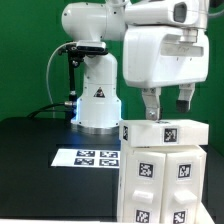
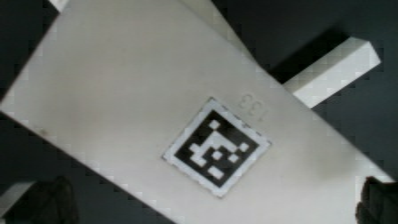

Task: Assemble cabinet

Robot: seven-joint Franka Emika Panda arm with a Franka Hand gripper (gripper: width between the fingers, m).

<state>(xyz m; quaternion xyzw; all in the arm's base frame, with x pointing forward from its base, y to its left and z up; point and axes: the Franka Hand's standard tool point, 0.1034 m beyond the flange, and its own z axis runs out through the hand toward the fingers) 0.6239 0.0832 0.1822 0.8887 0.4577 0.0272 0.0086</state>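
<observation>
Just under the gripper [image 1: 168,103], seemingly apart: cabinet [image 1: 160,170]

Black table [image 1: 30,165]: marker board [image 1: 88,158] flat near arm base [image 1: 97,105]; cabinet [image 1: 160,170] beside it.

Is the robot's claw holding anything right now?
No, nothing is held. The gripper hangs open just above the cabinet, its fingers apart and not touching the top.

cabinet [image 1: 160,165] is a chunky white plastic box w/ square b&w tags on its faces, sitting upright on the black table at approx 5 o'clock in the exterior view. Wrist view shows one flat white face [image 2: 160,100] w/ a single tag, tilted diagonally.
</observation>
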